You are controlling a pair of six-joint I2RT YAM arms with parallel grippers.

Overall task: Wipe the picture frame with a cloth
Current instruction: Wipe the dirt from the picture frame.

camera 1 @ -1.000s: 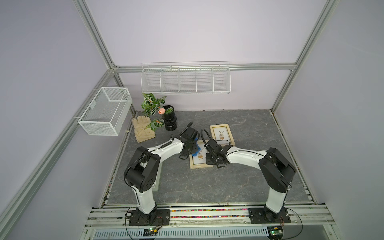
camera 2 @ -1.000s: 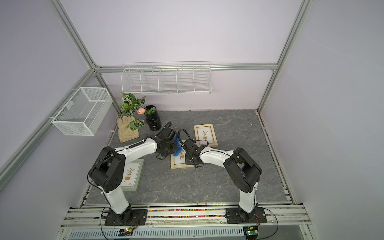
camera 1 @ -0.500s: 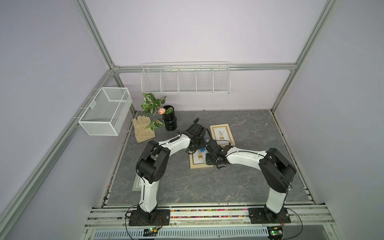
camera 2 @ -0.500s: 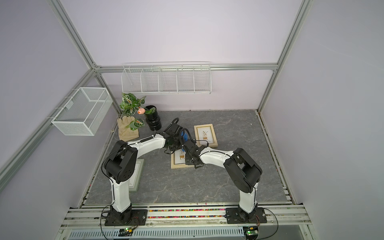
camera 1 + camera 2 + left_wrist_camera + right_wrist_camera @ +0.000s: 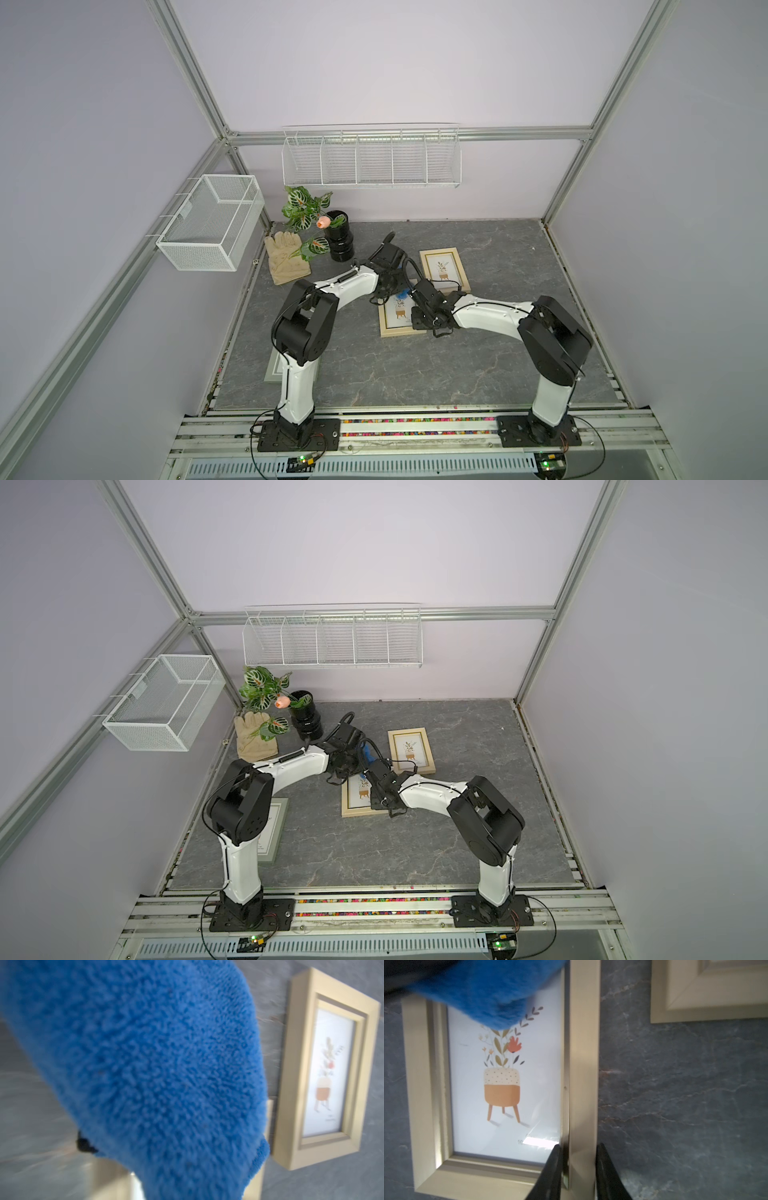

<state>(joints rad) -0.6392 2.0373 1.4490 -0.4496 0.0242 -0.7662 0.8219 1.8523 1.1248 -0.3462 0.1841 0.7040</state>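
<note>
The picture frame (image 5: 392,330) (image 5: 353,810), pale gold with a potted-plant print, lies flat mid-table. My right gripper (image 5: 578,1154) (image 5: 417,321) is shut on its side rail (image 5: 583,1064), one jaw on the glass side and one outside. The cloth (image 5: 155,1068) (image 5: 477,991), plush royal blue, fills the left wrist view and hides that gripper's fingers. It hangs from my shut left gripper (image 5: 392,286) over the far end of the frame's glass. A blue patch of cloth (image 5: 366,753) shows between the two wrists.
A second gold frame (image 5: 444,270) (image 5: 328,1076) (image 5: 708,991) lies just beyond, to the right. A third frame (image 5: 270,833) lies under the left arm. A beige glove (image 5: 286,257), a black plant pot (image 5: 338,243), a wire basket (image 5: 212,222) and a wire shelf (image 5: 370,158) are at the back left.
My left gripper has carried the cloth from the frame's left side toward its far end, to the right. The right gripper has kept its hold on the rail.
</note>
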